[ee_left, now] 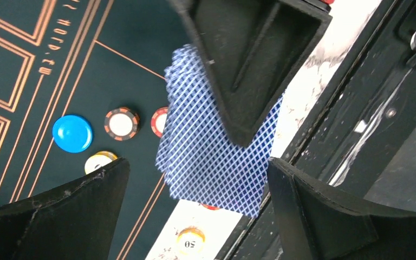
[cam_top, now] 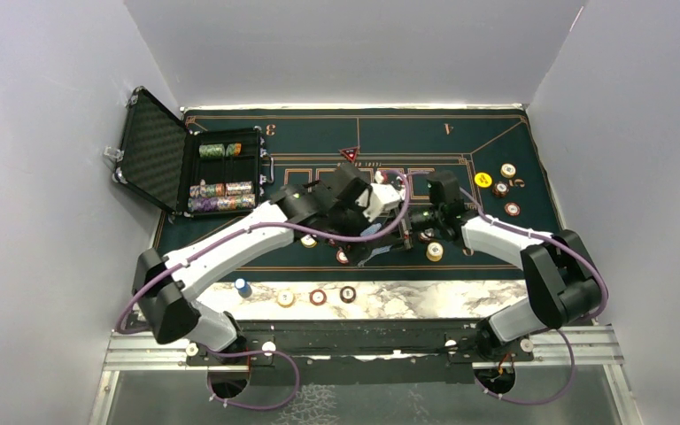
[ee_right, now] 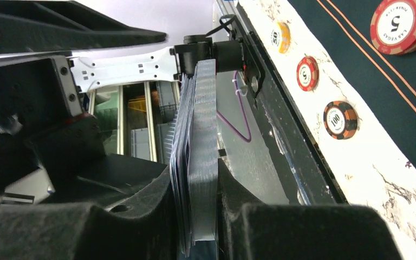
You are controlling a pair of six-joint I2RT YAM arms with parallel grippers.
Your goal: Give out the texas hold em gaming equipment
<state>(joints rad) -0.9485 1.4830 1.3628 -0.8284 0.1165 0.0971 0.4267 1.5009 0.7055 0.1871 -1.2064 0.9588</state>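
Though unclear overhead, cards (ee_right: pixel 197 162) edge-on close-up

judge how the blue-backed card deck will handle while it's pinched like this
Pinched at one end by the right tool, the deck shows outer cards splaying, so a push would probably slide them apart. The cards look thin, so one alone likely bends easily and weighs little.

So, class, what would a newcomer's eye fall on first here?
The blue-backed deck, clamped on edge in the right end effector at the scene's centre. Then the open case at far left, its rows of chips showing.
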